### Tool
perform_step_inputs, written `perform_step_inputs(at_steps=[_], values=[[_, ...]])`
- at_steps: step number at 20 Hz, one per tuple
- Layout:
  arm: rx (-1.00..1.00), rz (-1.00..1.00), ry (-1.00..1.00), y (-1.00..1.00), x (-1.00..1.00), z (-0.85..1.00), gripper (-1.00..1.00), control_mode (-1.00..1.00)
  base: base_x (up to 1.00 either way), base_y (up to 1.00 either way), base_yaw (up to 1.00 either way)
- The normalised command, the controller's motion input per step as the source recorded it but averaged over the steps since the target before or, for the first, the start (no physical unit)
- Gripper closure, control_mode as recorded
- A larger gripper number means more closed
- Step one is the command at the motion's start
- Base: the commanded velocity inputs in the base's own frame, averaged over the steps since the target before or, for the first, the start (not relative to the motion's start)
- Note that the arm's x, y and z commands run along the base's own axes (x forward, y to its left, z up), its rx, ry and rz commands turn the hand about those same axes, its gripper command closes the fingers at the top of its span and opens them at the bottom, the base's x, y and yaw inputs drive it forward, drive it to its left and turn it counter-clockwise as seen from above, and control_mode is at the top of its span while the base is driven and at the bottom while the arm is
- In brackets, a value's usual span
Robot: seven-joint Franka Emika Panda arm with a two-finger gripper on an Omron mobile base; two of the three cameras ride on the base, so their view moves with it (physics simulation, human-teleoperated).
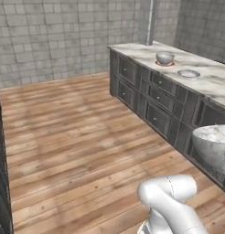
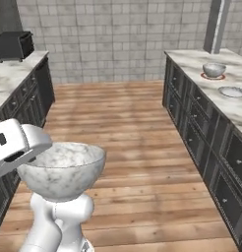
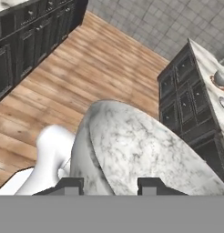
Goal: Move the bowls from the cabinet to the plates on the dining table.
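Item: mottled grey-white marble bowl point(image 2: 61, 170), which we hold above the wood floor, two-finger gripper point(image 3: 109, 185) clamped on its rim. Second marble bowl point(image 2: 214, 69) on the red-orange plate point(image 2: 213, 77); pale grey-white plate point(image 2: 232, 92) just beside, on the white marble dining table point(image 2: 192, 59).

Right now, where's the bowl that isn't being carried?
That bowl sits on the red-orange plate on the dining table, at the right of the right base view, with the pale plate just nearer along the same top.
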Motion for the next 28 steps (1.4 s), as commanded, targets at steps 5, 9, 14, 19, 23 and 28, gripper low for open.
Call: perform_step_inputs(at_steps=[5,9,14,19,23,28], values=[[0.00,0.00,0.00,0.00,0.00,0.00,1.00,1.00,1.00,0.38,-0.34],[0.00,0.00,0.00,0.00,0.00,0.00,1.00,1.00,1.00,0.29,-0.38],[0.00,0.00,0.00,0.00,0.00,0.00,1.00,1.00,1.00,0.40,-0.41],[0.00,0.00,0.00,0.00,0.00,0.00,1.00,1.00,1.00,0.33,-0.51],[0.00,0.00,0.00,0.00,0.00,0.00,1.00,1.00,1.00,0.40,-0.57],[0.00,0.00,0.00,0.00,0.00,0.00,1.00,1.00,0.82,0.30,-0.59]])
